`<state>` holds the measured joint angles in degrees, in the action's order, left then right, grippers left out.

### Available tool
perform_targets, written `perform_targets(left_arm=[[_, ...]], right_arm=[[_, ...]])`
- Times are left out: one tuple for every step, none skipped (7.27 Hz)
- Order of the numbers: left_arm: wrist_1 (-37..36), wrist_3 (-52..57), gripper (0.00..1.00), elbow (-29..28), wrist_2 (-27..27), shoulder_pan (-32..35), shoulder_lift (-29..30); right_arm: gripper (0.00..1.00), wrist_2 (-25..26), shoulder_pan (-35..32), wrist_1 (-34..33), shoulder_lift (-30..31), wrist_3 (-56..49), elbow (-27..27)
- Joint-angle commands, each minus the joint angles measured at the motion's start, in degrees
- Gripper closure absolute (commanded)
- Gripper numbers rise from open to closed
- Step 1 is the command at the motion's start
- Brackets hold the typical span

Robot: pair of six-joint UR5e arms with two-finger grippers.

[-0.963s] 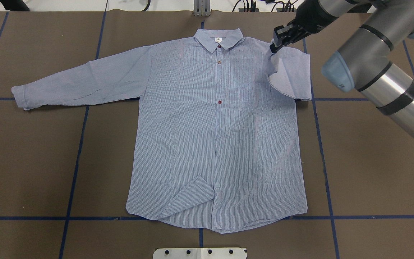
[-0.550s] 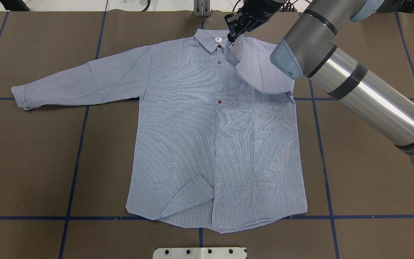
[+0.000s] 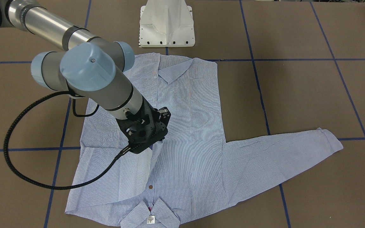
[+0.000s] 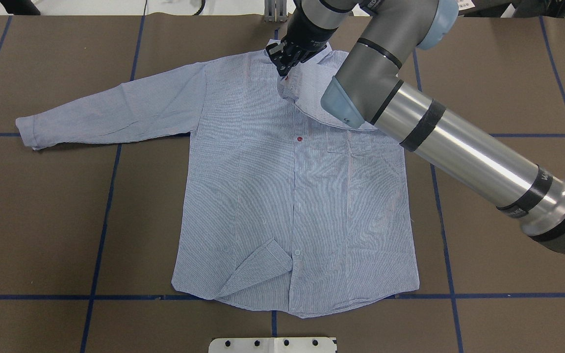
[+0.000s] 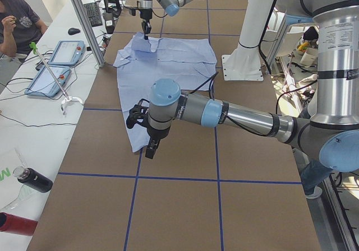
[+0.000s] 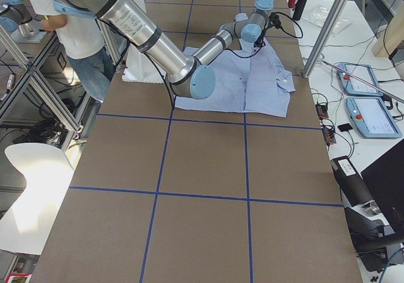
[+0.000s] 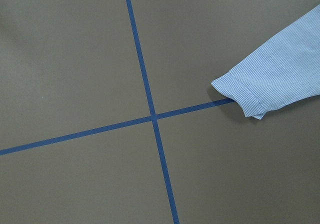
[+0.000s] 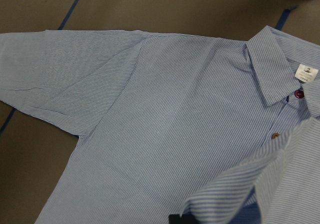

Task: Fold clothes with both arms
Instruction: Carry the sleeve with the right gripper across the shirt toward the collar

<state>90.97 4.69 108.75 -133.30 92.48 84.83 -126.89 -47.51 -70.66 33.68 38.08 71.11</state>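
Observation:
The light blue striped shirt (image 4: 282, 196) lies flat, front up, collar at the far edge. Its left sleeve (image 4: 115, 110) is spread out to the side. My right gripper (image 4: 284, 63) is shut on the end of the right sleeve (image 4: 312, 93) and holds it folded over the chest, just by the collar; it also shows in the front view (image 3: 157, 141). The right wrist view shows the collar label (image 8: 306, 72) and the held fabric (image 8: 240, 184). My left gripper (image 5: 150, 149) hovers near the left cuff (image 7: 240, 91); I cannot tell whether it is open or shut.
The white pedestal base (image 3: 166, 25) stands at the robot's edge of the brown table with blue tape lines (image 4: 101, 230). A hem corner (image 4: 263, 267) is turned up. An operator (image 5: 19, 21), tablets (image 5: 56, 66) and bottles (image 5: 33, 179) are on the far side.
My right gripper has carried the right sleeve end leftwards, from the right shoulder across the chest to the collar. The sleeve now covers part of the chest. The rest of the shirt has not moved.

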Motion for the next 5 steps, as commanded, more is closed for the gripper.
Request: perform_targets(left_arm=[[0.0, 0.1, 0.00, 0.0, 0.0, 0.0, 0.0], [-0.1, 0.1, 0.00, 0.1, 0.0, 0.1, 0.2], [0.0, 0.1, 0.00, -0.2, 0.0, 0.0, 0.5], [0.0, 0.1, 0.00, -0.3, 0.0, 0.0, 0.5], [0.0, 0.1, 0.00, -0.5, 0.0, 0.0, 0.6]], right_arm=[[1.00, 3.0, 4.0, 1.6, -5.5, 0.1, -8.7], [1.00, 5.9, 5.7, 10.2, -7.6, 0.3, -16.0], [0.73, 9.3, 7.2, 12.5, -8.0, 2.1, -18.0], [0.01, 13.7, 9.1, 12.8, -9.0, 2.4, -18.2], [0.01, 16.8, 10.3, 13.6, -9.9, 4.2, -18.3]])
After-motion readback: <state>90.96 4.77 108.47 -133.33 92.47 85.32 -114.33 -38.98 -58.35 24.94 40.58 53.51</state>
